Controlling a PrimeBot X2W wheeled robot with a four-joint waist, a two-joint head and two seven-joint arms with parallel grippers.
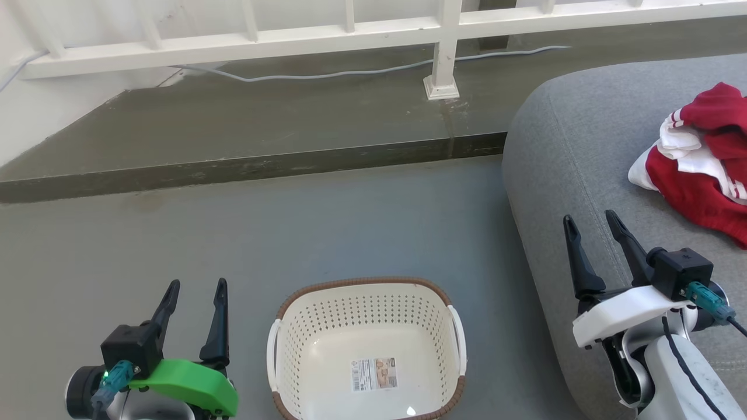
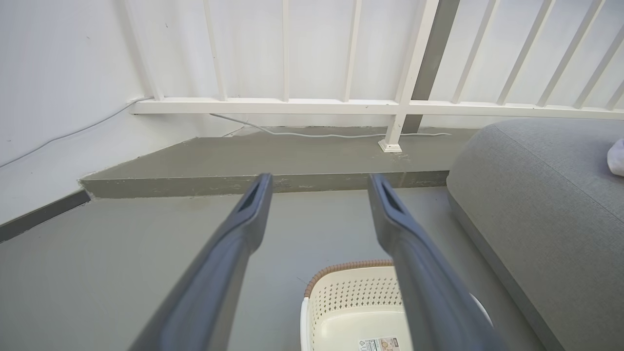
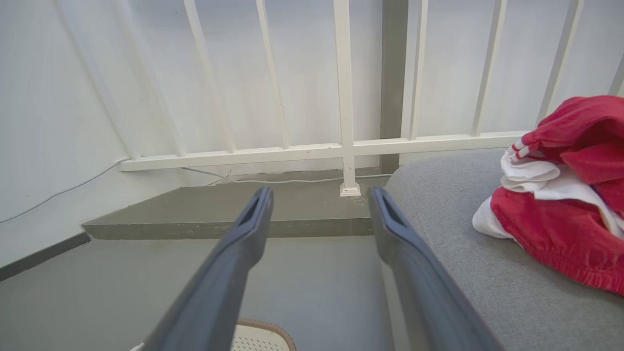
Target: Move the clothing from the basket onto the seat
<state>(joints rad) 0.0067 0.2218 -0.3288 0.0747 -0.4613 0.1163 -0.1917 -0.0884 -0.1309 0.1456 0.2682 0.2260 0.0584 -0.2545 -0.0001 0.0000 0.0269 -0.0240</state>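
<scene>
The cream perforated basket [image 1: 366,350] stands on the floor at the bottom centre, holding nothing but its label sticker; its rim also shows low in the left wrist view [image 2: 351,292] and the right wrist view [image 3: 258,336]. The red and white clothing [image 1: 703,160] lies crumpled on the grey seat [image 1: 572,175] at the right, seen too in the right wrist view [image 3: 560,195]. My left gripper [image 1: 195,289] hangs open to the left of the basket, nothing between its fingers. My right gripper [image 1: 592,224] is open over the seat's left edge, short of the clothing.
A low concrete step [image 1: 245,169] crosses the floor behind the basket, with a white railing [image 1: 350,35] and its post [image 1: 442,70] on it. A pale cable [image 1: 327,73] runs along the step. A white wall [image 2: 58,97] closes the left side.
</scene>
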